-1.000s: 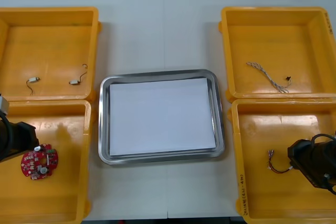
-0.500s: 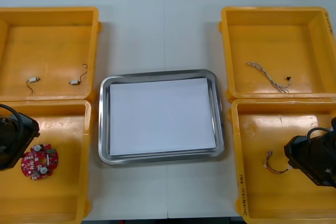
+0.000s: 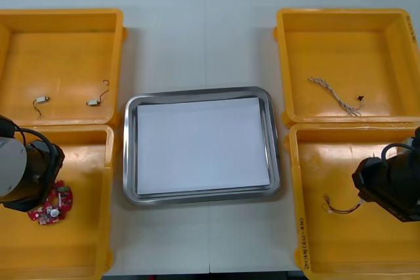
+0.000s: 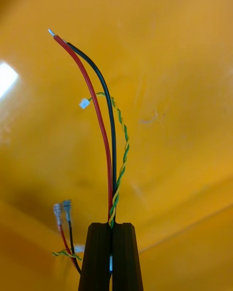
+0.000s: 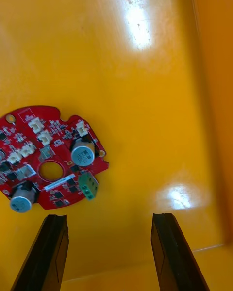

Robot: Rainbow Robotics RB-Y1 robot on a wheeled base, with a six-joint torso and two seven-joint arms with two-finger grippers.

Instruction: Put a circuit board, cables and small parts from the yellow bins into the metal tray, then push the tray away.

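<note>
My right gripper point(image 4: 111, 225) is shut on a cable point(image 4: 109, 140) of red, black and twisted yellow-green strands, which stands up from the fingertips over the orange bin floor. In the front view this cable point(image 3: 338, 208) sticks out left of my right arm point(image 3: 390, 188) in the near-right yellow bin point(image 3: 315, 240). My left gripper point(image 5: 109, 218) stands open just short of the round red circuit board point(image 5: 48, 165), which lies off towards one finger. My left arm point(image 3: 23, 172) covers part of the circuit board point(image 3: 51, 208) in the near-left bin point(image 3: 85, 240).
The metal tray point(image 3: 129, 149), white inside, sits between the bins. The far-left bin holds two small metal parts point(image 3: 41, 101) point(image 3: 96, 101). A twisted blue and white cable point(image 3: 335, 94) lies in the far-right bin.
My left arm has come in over the circuit board from the left. The right arm has shifted slightly, and the cable in its grip has swung leftward.
</note>
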